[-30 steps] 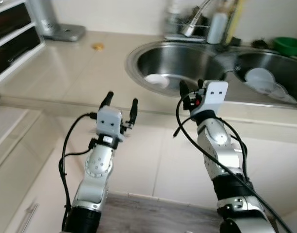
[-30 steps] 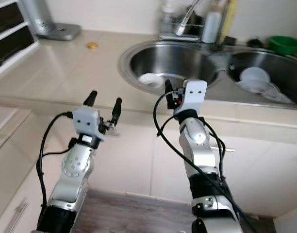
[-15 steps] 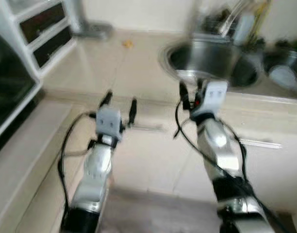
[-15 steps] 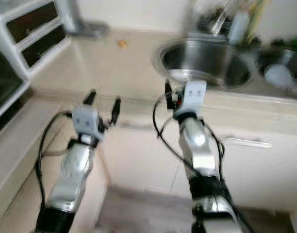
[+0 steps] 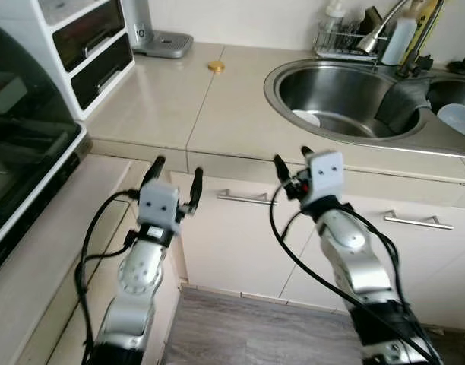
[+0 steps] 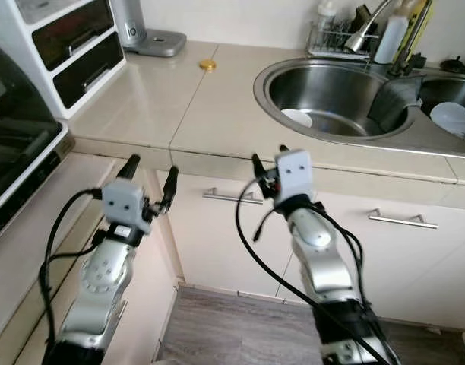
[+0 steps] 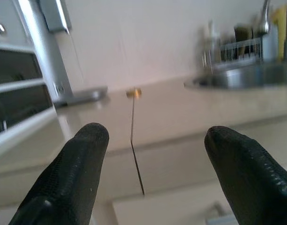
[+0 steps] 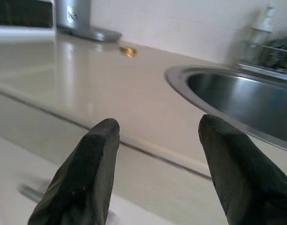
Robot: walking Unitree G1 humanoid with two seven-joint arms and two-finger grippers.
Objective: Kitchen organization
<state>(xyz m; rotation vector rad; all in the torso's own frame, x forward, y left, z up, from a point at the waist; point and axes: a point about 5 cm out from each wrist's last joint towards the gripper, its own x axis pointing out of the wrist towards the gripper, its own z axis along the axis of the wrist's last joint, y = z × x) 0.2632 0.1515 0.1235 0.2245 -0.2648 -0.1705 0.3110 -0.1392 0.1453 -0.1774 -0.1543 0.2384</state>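
Both arms are raised in front of the cream cabinet doors, the grippers higher than the counter edge. My left gripper (image 5: pixel 178 169) is open with nothing between its fingers, and so is my right gripper (image 5: pixel 291 157). A small gold round lid (image 5: pixel 215 66) lies on the beige counter (image 5: pixel 164 99) near the back. To its right is the round steel sink (image 5: pixel 346 91), with a white bowl (image 5: pixel 307 118) inside. In the left wrist view the open fingers (image 7: pixel 82 159) frame the gold lid (image 7: pixel 133 93). In the right wrist view the gripper (image 8: pixel 157 173) faces the counter edge and the sink rim (image 8: pixel 181 79).
A white drawer unit (image 5: pixel 88 46) and a dark glass oven door (image 5: pixel 20 144) stand at the left. A silver appliance base (image 5: pixel 162 43) sits at the back. A dish rack (image 5: pixel 346 38) and a second basin with white plates (image 5: pixel 457 118) lie right. Cabinet handles (image 5: pixel 244 198) face me above a wooden floor (image 5: pixel 248 327).
The whole view has pulled back and shifted, so the counter and sink now lie farther away, with the oven in sight. Both grippers stay open, in front of the cabinet fronts.
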